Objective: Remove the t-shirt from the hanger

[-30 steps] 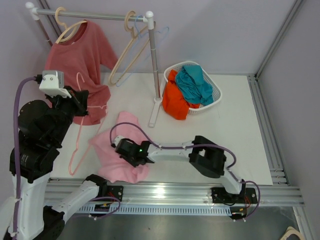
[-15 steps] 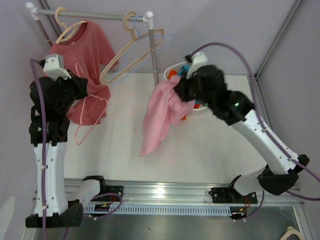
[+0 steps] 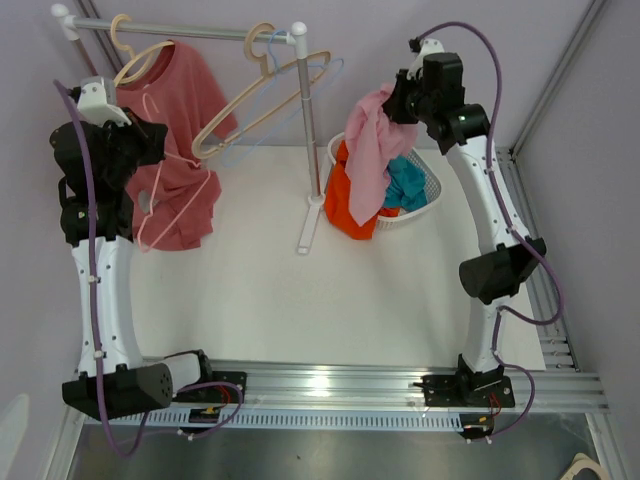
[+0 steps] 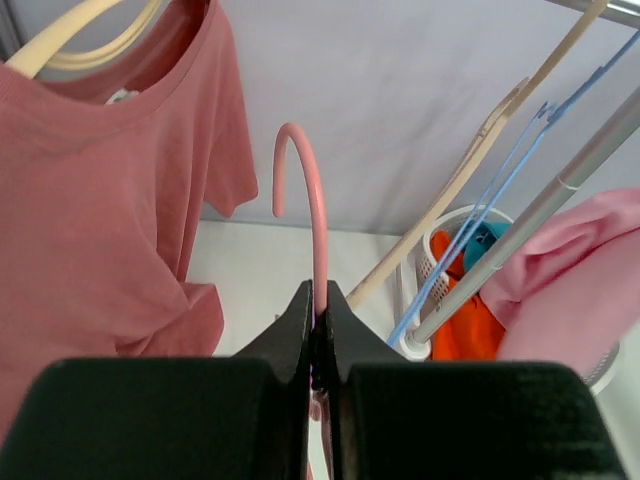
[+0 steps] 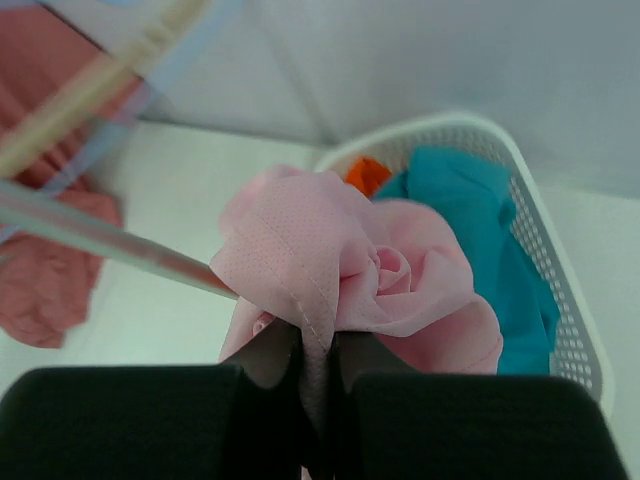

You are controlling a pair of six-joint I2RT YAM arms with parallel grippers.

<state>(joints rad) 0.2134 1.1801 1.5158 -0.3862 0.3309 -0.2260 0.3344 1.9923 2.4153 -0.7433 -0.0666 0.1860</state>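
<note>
Right jaws pinched on bunched pale-pink knit t-shirt [image 3: 368, 160], dangling above white mesh plastic basket [image 3: 438, 185]. Left jaws clamp bare pink hanger [image 4: 321, 230]. Advice: lower until fabric pools inside, then release.

no readable text or labels anywhere
</note>
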